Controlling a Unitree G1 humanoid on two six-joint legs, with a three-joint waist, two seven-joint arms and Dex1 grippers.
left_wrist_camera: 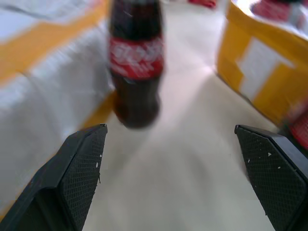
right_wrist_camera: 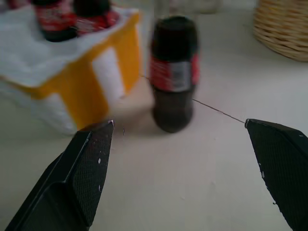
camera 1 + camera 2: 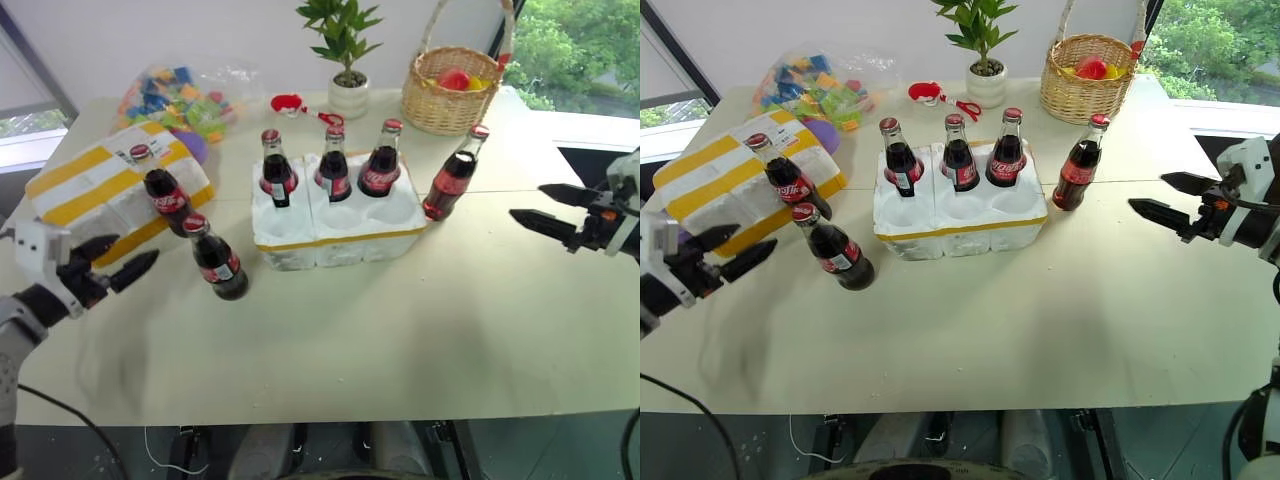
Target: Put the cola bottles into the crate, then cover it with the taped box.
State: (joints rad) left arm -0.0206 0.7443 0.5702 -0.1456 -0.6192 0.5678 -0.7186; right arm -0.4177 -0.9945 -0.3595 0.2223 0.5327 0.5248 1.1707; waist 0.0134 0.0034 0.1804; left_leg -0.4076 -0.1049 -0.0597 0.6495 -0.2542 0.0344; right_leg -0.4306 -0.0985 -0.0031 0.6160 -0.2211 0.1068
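Observation:
The white styrofoam crate [image 3: 335, 235] with a yellow band sits mid-table. Three cola bottles [image 3: 333, 165] stand in its back wells; the front wells are empty. Another cola bottle [image 3: 452, 178] stands on the table just right of the crate, and it is the bottle [image 2: 173, 72] straight ahead in the right wrist view. Two more bottles [image 3: 218, 262] stand left of the crate, one of them [image 3: 165, 192] against the taped box [image 3: 95, 185]. My left gripper [image 3: 135, 252] is open, just short of these. My right gripper [image 3: 527, 201] is open, apart from the right-hand bottle.
At the back of the table are a wicker basket [image 3: 450, 85], a small potted plant [image 3: 346, 60], a bag of coloured toys [image 3: 175, 100] and a small red object [image 3: 290, 103]. Bare tabletop lies in front of the crate, up to the near edge.

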